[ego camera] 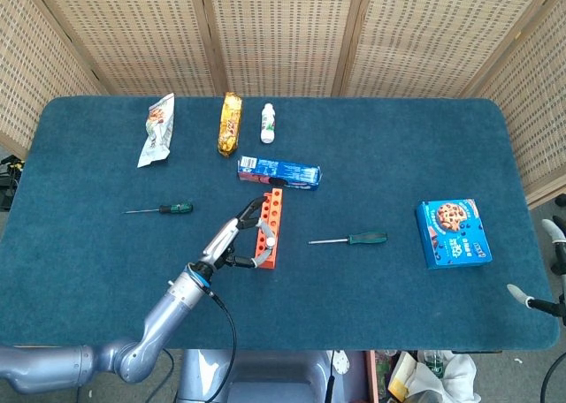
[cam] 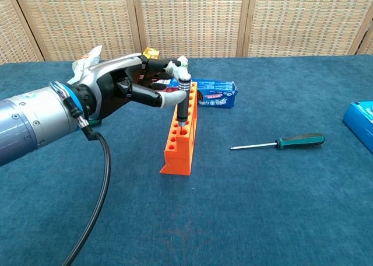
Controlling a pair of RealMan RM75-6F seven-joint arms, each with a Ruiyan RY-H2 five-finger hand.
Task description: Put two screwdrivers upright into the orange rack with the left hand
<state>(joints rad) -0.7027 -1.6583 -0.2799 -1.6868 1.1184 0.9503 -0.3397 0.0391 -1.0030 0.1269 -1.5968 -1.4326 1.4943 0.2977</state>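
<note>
The orange rack (cam: 182, 135) stands mid-table, also seen from above as the rack (ego camera: 271, 226). A black-handled screwdriver (cam: 184, 100) with a silver cap stands upright with its tip in a rack hole at the rack's front end. My left hand (cam: 133, 85) pinches its handle between the thumb and a finger, coming from the left; in the head view the left hand (ego camera: 235, 239) is at the rack's left side. A green-handled screwdriver (ego camera: 353, 239) lies flat right of the rack, and another green screwdriver (ego camera: 163, 209) lies to its left. My right hand (ego camera: 541, 302) shows only spread fingertips at the right edge.
A blue biscuit packet (ego camera: 279, 171) lies just behind the rack. Snack bags (ego camera: 157, 130) and a small white bottle (ego camera: 267, 122) sit at the back left. A blue cookie box (ego camera: 454, 233) lies at the right. My left forearm and its black cable (cam: 96, 184) cross the front left.
</note>
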